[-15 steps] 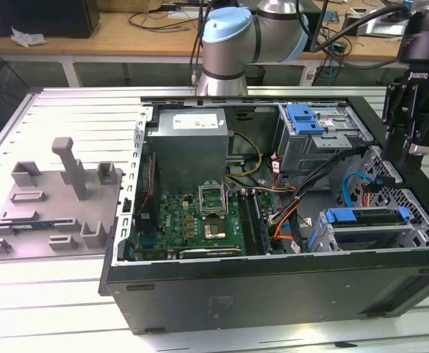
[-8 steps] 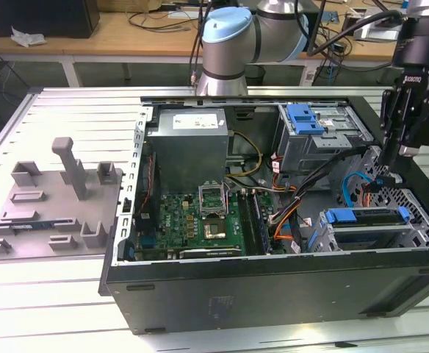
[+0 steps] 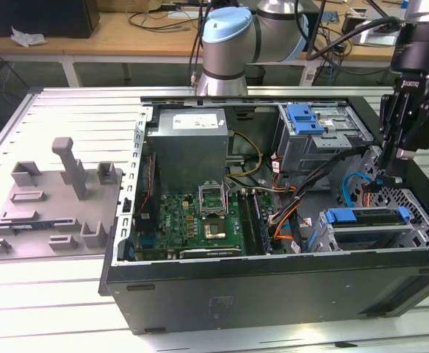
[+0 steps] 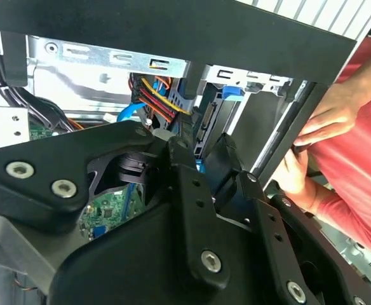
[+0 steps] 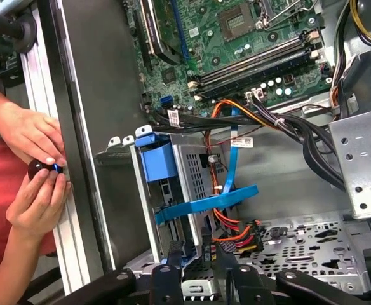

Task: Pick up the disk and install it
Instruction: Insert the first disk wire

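Disk (image 3: 361, 217) sits in the drive cage (image 3: 369, 239) just beneath the tool (image 3: 395, 176); whether the tool grips, I cannot tell.

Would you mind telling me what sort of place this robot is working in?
Probably a robotics or electronics lab: an open computer case lies on a slotted metal table beside a grey fixture tray, with a cable-strewn wooden bench behind.

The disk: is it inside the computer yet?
The silver metal disk in its blue plastic frame lies in the grey metal drive cage at the exterior view's right, so placing looks done. The black tool hangs above its end. Whether it is fully seated is unclear.
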Motion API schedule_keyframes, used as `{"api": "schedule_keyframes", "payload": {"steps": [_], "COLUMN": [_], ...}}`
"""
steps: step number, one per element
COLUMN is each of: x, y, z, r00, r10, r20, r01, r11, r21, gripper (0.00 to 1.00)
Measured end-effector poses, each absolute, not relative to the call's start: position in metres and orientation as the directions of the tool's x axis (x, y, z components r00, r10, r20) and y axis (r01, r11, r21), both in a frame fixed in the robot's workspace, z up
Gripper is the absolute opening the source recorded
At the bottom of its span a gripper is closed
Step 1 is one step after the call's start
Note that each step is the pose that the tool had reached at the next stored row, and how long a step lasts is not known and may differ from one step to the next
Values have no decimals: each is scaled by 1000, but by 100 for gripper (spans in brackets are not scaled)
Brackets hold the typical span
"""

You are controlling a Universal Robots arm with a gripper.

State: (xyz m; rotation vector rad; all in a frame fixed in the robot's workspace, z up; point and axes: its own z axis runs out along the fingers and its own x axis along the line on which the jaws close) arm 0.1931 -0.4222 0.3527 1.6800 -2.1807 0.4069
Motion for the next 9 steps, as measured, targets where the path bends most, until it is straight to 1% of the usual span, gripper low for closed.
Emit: {"api": "schedule_keyframes", "payload": {"steps": [9], "x": [199], "y": [-422], "z": [347], "r00": [-228], "r10": [-864], "r20": [449], "r01": [-964], "r11": [264], "r21": [17], "gripper": [35]}}
